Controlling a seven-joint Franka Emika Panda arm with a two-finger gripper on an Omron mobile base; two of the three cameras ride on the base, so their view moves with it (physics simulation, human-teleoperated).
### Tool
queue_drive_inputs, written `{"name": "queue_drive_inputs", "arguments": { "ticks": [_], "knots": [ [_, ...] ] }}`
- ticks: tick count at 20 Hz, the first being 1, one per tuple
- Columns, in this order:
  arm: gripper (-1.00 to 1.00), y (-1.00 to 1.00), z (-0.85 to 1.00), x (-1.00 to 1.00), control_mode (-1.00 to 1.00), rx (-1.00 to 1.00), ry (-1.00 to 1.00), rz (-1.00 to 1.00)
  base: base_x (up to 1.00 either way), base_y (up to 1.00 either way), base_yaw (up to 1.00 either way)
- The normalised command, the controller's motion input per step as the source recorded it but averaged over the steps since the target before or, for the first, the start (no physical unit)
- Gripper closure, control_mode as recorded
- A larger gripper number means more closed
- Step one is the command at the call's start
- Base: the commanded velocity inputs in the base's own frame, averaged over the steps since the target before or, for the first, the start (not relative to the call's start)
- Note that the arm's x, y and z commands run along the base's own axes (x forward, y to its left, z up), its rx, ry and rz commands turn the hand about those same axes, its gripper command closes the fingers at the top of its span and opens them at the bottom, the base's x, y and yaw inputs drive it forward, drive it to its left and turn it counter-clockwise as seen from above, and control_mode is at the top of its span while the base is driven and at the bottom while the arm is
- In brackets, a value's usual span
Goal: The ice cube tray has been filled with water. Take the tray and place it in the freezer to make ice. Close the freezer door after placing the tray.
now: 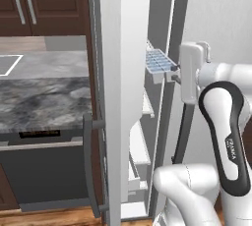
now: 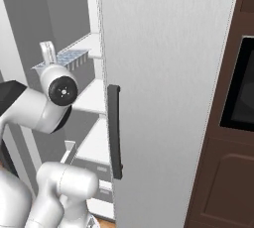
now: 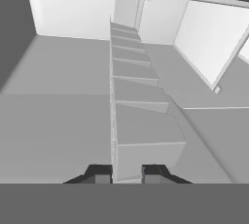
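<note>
The left base view looks forward past the open freezer door (image 1: 110,97) into the freezer (image 1: 157,33); the right base view sees the same shelves (image 2: 92,95) from the other side; the hand view looks closely along the tray (image 3: 138,121)

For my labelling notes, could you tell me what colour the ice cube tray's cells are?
Pale blue cells in a white ice cube tray, clearest in the left base view.

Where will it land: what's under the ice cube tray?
The ice cube tray, shut in the gripper, hangs inside the freezer above a white shelf; the spot directly beneath is hidden.
</note>
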Motion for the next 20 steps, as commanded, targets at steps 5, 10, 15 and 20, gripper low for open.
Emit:
{"name": "queue_drive_inputs", "arguments": {
  "ticks": [5,10,15,20],
  "knots": [
    [1.0,0.0,0.09,0.35,-1.0,0.0,0.0,0.0,0.0,0.0,0.0],
    [1.0,0.0,0.09,0.32,-1.0,0.0,0.0,-0.01,0.0,0.0,0.0],
    [1.0,0.0,0.03,0.3,-1.0,0.0,0.0,-0.01,0.0,0.0,0.0],
    [1.0,0.01,0.0,0.38,-1.0,-0.01,0.0,-0.02,0.0,0.0,0.0]
  ]
}}
